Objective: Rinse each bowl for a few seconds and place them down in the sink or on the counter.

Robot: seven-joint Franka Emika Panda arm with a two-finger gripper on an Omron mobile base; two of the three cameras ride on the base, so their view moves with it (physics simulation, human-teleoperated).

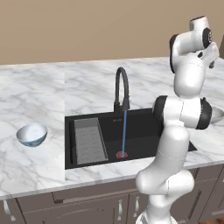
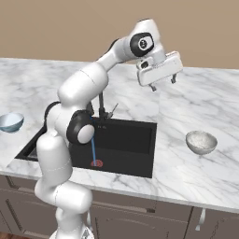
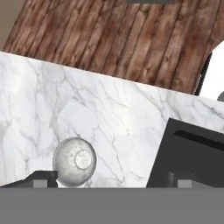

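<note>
The speckled bowl (image 2: 201, 142) sits upright on the marble surface (image 2: 205, 102) to the right of the sink (image 2: 135, 140), about level with its middle, empty and untouched. It lies below the jaws (image 2: 163, 83) and slightly to their right and nearer, well apart from them; in the hand view it shows at the lower left, so the jaws are not yet centred over it. Being round, the bowl has no long axis to align with. The jaws stand spread wide and hold nothing. The arm rises from the base in front of the sink, elbow bent, hand high over the surface's far right part. Water (image 1: 124, 131) runs from the faucet (image 1: 122, 89) into the basin. The blue bowl (image 1: 32, 134) rests far left of the sink.
</note>
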